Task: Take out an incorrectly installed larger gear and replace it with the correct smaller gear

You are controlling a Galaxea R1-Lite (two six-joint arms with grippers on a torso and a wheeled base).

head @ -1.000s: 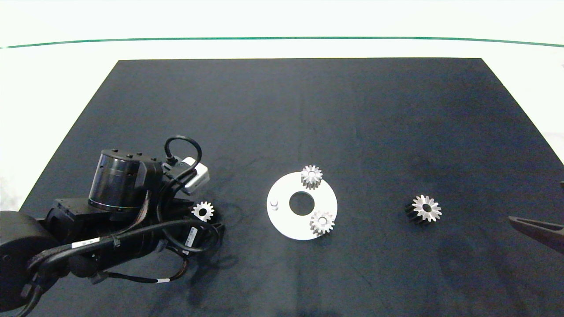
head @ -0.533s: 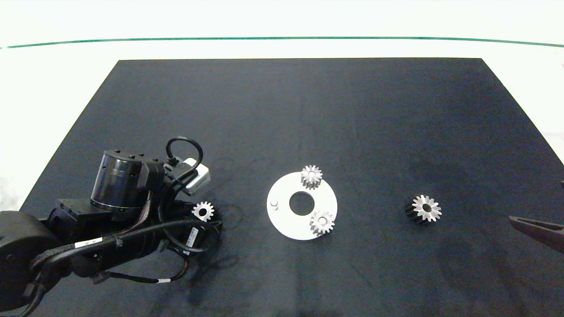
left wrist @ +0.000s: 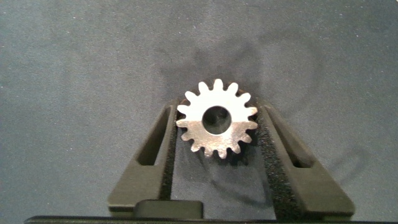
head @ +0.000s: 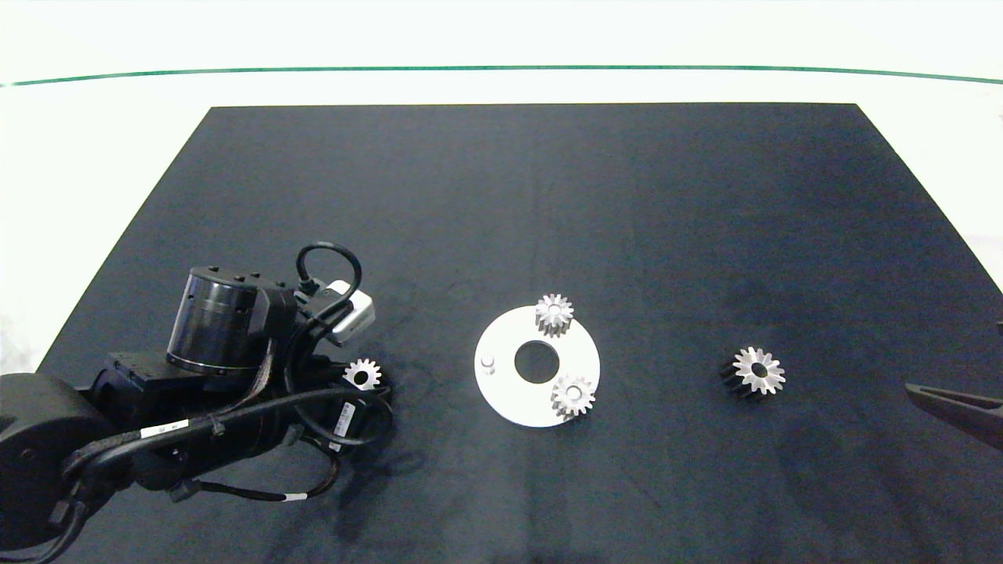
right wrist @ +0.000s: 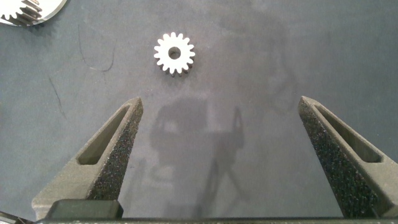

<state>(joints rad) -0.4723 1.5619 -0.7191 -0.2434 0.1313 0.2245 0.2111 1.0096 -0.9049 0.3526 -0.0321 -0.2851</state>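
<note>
1. On the dark mat (head: 548, 196): a white round plate (head: 508, 399) with a hole in the middle, two small silver gears (head: 554, 314) on its rim and a small bare peg (head: 488, 361) on the side facing the left arm.
2. Near the left arm: the smaller gear (left wrist: 217, 125), flat on the mat, right between the left gripper (left wrist: 217, 127) fingers (left wrist: 155, 158), pressed on both sides, so clamped on it.
3. Well off past the plate's other side: the larger gear (head: 753, 371), alone on the mat, dark on its sides.
4. By the right edge: the right gripper (right wrist: 221, 115), fingers spread wide apart, holding nothing, larger gear ahead of it.
5. Hidden from above: the left gripper's fingers, under the arm and cables. Cut off at the edge: most of the right arm.
</note>
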